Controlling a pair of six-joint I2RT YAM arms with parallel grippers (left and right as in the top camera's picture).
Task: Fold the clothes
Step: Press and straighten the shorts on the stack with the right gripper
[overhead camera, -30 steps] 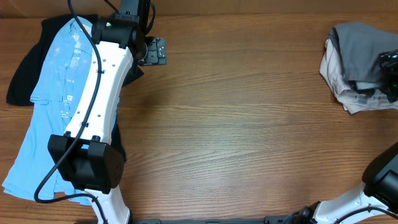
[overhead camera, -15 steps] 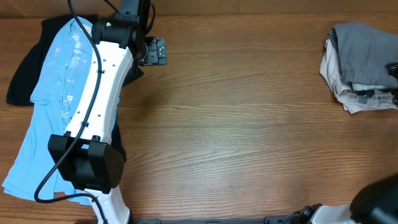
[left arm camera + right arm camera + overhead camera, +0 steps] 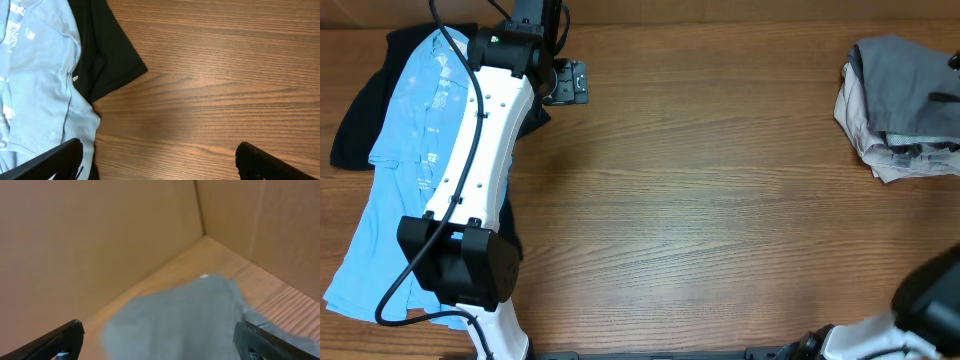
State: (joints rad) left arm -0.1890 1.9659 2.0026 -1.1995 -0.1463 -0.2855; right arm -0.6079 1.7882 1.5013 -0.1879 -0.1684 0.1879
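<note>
A light blue shirt (image 3: 405, 150) lies spread over a black shirt (image 3: 358, 110) at the table's left. Both also show in the left wrist view, the blue shirt (image 3: 35, 90) and the black shirt (image 3: 107, 55). My left gripper (image 3: 566, 82) is open and empty over bare wood just right of them (image 3: 160, 162). Grey-olive shorts (image 3: 905, 85) lie bunched on a beige garment (image 3: 865, 135) at the far right. My right gripper (image 3: 160, 342) is open and empty above the shorts (image 3: 185, 312), and is almost out of the overhead view.
The wooden table (image 3: 720, 200) spans the view. A cardboard wall (image 3: 90, 245) with a corner stands right behind the right pile. My left arm (image 3: 480, 160) lies over the blue shirt. The right arm's base (image 3: 930, 300) is at the bottom right.
The right gripper, seen over the right edge of the pile a second ago, has lifted away and nearly left the overhead view. The left arm and the clothes have not moved.
</note>
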